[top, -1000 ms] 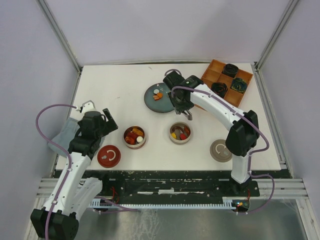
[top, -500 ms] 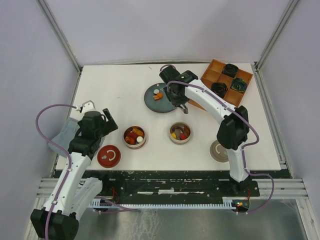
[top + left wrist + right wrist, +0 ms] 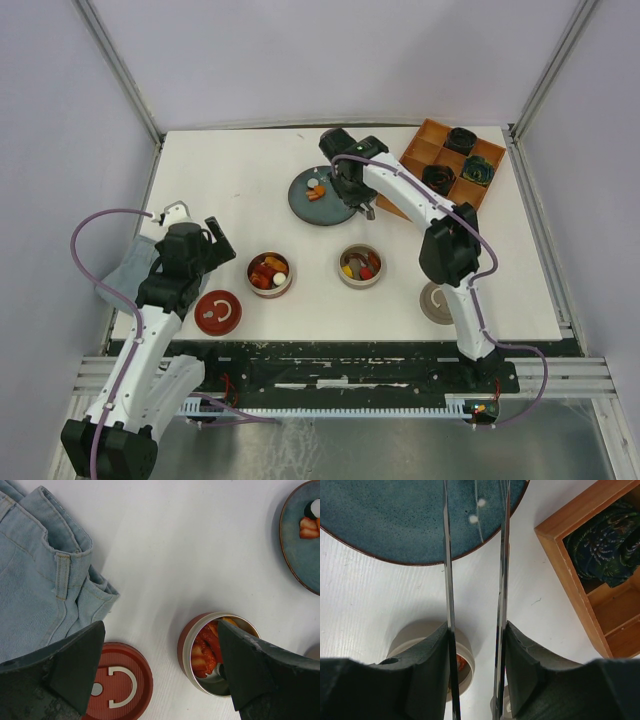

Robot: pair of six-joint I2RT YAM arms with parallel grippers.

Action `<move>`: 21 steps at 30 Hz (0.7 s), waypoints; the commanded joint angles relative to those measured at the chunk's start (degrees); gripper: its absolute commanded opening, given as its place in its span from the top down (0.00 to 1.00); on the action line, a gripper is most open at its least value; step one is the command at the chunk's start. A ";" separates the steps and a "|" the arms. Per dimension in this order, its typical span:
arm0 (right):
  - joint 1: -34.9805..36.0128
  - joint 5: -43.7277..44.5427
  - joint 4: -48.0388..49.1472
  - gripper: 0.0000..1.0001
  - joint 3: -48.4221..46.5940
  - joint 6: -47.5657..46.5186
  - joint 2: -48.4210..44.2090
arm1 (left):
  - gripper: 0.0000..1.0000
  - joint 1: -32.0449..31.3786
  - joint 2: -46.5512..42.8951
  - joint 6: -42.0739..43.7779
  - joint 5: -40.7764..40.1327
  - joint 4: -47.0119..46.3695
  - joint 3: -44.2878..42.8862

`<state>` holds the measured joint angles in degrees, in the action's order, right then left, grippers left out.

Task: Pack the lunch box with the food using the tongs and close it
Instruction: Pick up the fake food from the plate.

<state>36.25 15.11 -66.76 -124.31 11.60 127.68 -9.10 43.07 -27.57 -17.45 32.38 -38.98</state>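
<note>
My right gripper (image 3: 353,190) hangs over the right edge of the blue plate (image 3: 305,205), shut on the tongs (image 3: 447,580). Its two thin silver arms run up between my pads (image 3: 432,670) and out over the plate (image 3: 395,525); their tips are out of frame. Orange and white food (image 3: 316,190) lies on the plate. The lunch box is two round tins: a red one (image 3: 270,272) and a beige one (image 3: 360,266), both holding food. The red lid (image 3: 218,312) and the beige lid (image 3: 438,300) lie apart. My left gripper (image 3: 159,645) is open above the table between the red lid (image 3: 112,680) and the red tin (image 3: 200,652).
A wooden tray (image 3: 428,140) with dark coiled rosettes stands at the back right, close to the right arm. A folded denim cloth (image 3: 122,272) lies at the left edge, beside the left arm. Frame posts rise at the back corners of the table.
The right arm has shifted slightly sideways and down over the plate's right edge, carrying the tongs. The left arm has not moved.
</note>
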 commanded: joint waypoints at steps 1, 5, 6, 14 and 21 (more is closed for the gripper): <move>-0.20 -1.15 -0.53 0.50 -4.56 -1.40 1.30 | 0.01 0.14 -0.77 1.43 0.12 -3.22 -0.07; -0.18 -1.58 -0.94 0.49 -6.02 -1.57 2.61 | 0.01 0.12 -0.96 1.43 0.21 -3.32 0.04; -0.19 -1.44 -0.75 0.49 -6.09 -1.72 2.92 | 0.01 0.16 -0.97 1.46 0.27 -3.31 0.05; -0.21 -0.27 -1.68 0.50 -7.91 -2.48 4.28 | 0.01 0.18 -0.54 1.69 0.75 -3.39 -0.03; -0.20 0.61 -2.01 0.49 -9.73 -3.15 5.63 | 0.01 0.20 -0.43 1.64 0.82 -3.38 0.04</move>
<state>36.10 14.20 -68.45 -130.15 9.50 132.31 -9.10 42.96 -27.55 -17.41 32.36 -38.98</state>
